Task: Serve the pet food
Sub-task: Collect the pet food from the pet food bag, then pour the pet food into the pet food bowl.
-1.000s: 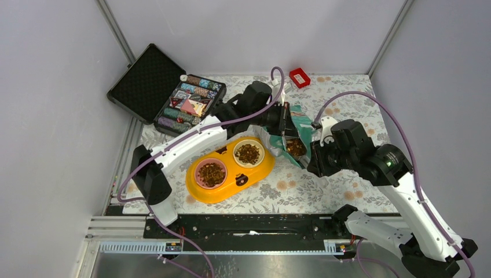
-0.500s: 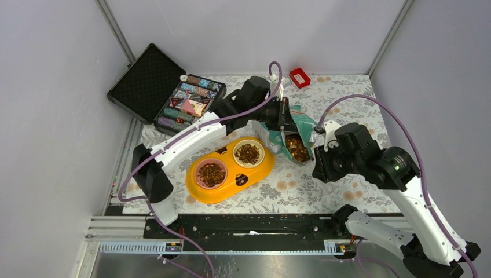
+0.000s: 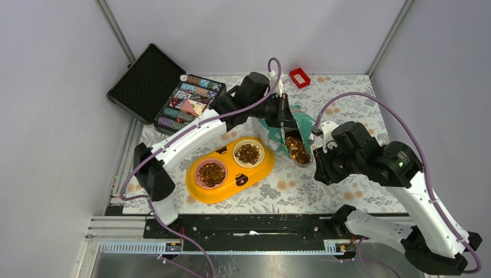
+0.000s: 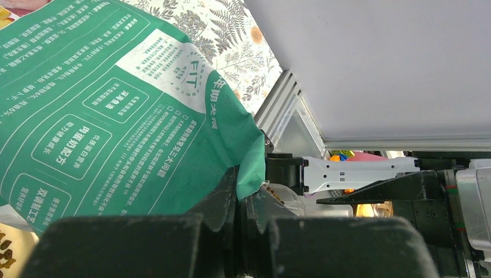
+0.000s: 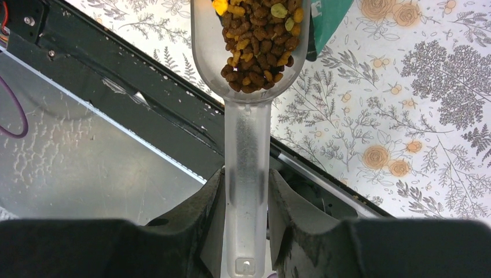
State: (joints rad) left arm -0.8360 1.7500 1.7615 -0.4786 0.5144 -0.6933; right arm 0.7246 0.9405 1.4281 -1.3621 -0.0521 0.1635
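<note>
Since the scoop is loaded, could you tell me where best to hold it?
Take the scoop by its narrow straight handle, from the tail end, pinched across its width, as the right gripper does; the bowl end is heaped with kibble.

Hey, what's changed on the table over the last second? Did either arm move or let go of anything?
The right gripper, shut on the scoop, drew it and its kibble slightly toward the near right. The left gripper, pinching the pouch, shifted a little toward the back, taking the pouch along. Nothing was let go. The yellow double bowl, chip case and red box stayed put.
</note>
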